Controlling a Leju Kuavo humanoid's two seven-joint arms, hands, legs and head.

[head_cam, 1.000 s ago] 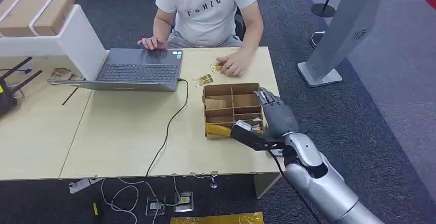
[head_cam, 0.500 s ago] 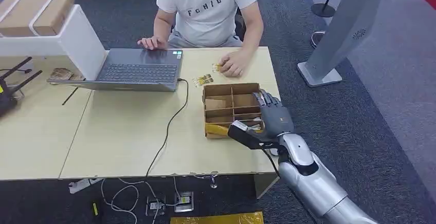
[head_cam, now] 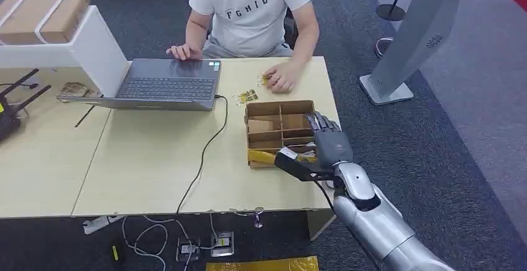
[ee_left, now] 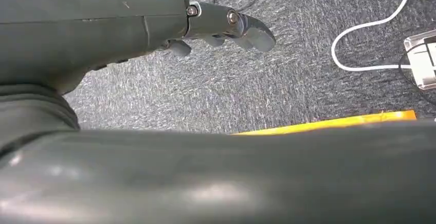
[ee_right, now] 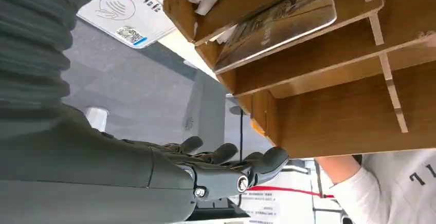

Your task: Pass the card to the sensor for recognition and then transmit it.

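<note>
R hand [head_cam: 328,146] sits at the right side of the cardboard box [head_cam: 279,131] on the worktop [head_cam: 149,165], fingers [head_cam: 321,124] stretched out and apart along the box's right wall, thumb sticking out toward the near-left corner; nothing held as far as I can see. From the wrist cam the fingers [ee_right: 226,154] are loosely spread w/ open air between them, just beside the box's outer wall, not gripping. The card [ee_right: 277,21], dark w/ a printed pattern, leans tilted in one of the box's compartments, on the far side of the divider from the fingertips, apart from them. A white sensor pad [ee_right: 126,11] w/ a tap symbol and small code lies on the worktop near the box corner, by the wrist end of the hand. L hand [ee_left: 226,26] hangs over grey carpet, fingers partly curled, empty; can't tell more. Beyond the fingertips a person [head_cam: 252,13] in a white tee sits at the worktop, one hand on a laptop [head_cam: 168,84], other near some small yellow bits [head_cam: 245,97]. A black cable [head_cam: 205,153] runs from laptop off the near edge.
</note>
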